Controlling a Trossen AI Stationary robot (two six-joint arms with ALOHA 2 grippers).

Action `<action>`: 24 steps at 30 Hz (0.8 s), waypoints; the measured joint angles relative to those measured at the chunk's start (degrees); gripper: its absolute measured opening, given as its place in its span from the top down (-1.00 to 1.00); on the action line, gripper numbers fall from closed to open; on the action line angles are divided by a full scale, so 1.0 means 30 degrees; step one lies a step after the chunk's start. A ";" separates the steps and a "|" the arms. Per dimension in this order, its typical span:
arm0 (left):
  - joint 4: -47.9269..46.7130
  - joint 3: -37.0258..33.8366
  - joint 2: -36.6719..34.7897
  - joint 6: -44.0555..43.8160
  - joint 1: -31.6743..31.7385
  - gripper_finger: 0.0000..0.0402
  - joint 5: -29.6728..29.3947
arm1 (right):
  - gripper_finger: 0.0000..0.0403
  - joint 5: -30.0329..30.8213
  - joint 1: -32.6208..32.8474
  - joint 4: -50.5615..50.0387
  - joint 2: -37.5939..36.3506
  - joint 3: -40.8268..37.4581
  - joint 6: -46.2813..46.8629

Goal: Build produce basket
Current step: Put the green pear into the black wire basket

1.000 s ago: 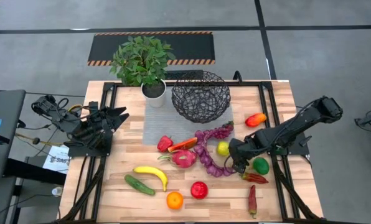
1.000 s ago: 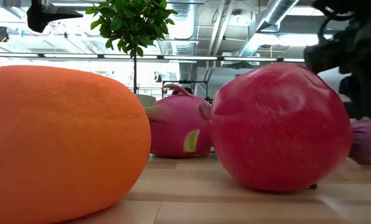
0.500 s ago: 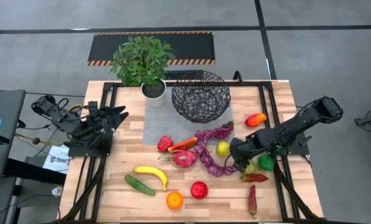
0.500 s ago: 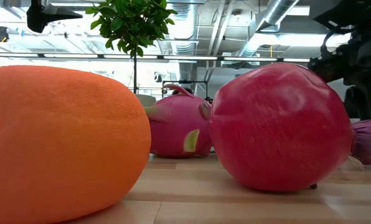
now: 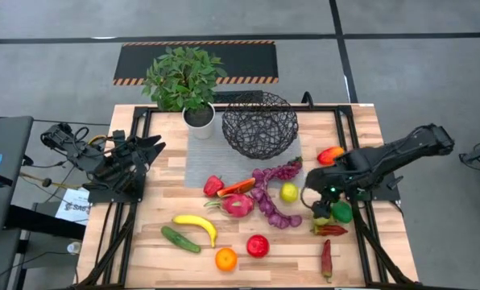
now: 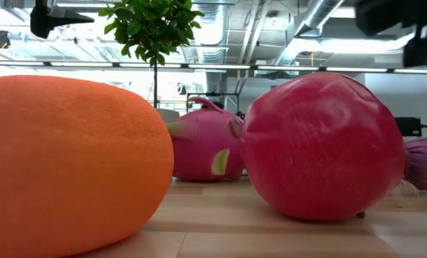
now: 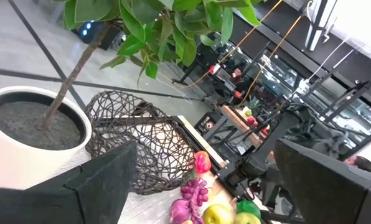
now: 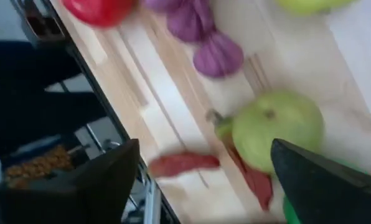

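The black wire basket (image 5: 260,125) stands on a grey mat at the table's far middle. It has no produce in it. Toy produce lies on the wood: banana (image 5: 196,225), cucumber (image 5: 180,239), orange (image 5: 225,258), red apple (image 5: 258,246), dragonfruit (image 5: 236,205), purple grape string (image 5: 268,193). My right gripper (image 5: 314,205) hangs open and empty above a pale green fruit (image 8: 277,127). This fruit lies beside a dark green fruit (image 5: 342,211) and a red chili (image 5: 330,230). My left gripper (image 5: 155,147) waits open at the table's left edge.
A potted plant (image 5: 184,80) in a white pot (image 5: 199,117) stands left of the basket. A yellow-green fruit (image 5: 288,192), red peppers (image 5: 213,185), a red-orange fruit (image 5: 330,155) and a second chili (image 5: 326,259) also lie on the table. Black frame rails run along both sides.
My right gripper has risen from the table beside the green fruits. In the low view it climbs from the right side to the picture's top. The pale green fruit now shows beside the dark green one.
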 joint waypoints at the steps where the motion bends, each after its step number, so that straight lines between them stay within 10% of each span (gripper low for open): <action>1: -0.0003 0.0000 0.0000 -0.0007 -0.0003 -0.81 0.0000 | -0.97 0.0243 0.0369 -0.0445 -0.0074 0.0002 0.0023; 24: -0.0320 0.0007 0.0000 -0.0600 0.0000 -0.81 -0.0437 | -0.91 0.5075 0.3921 -0.0455 0.5371 -0.0921 -0.1685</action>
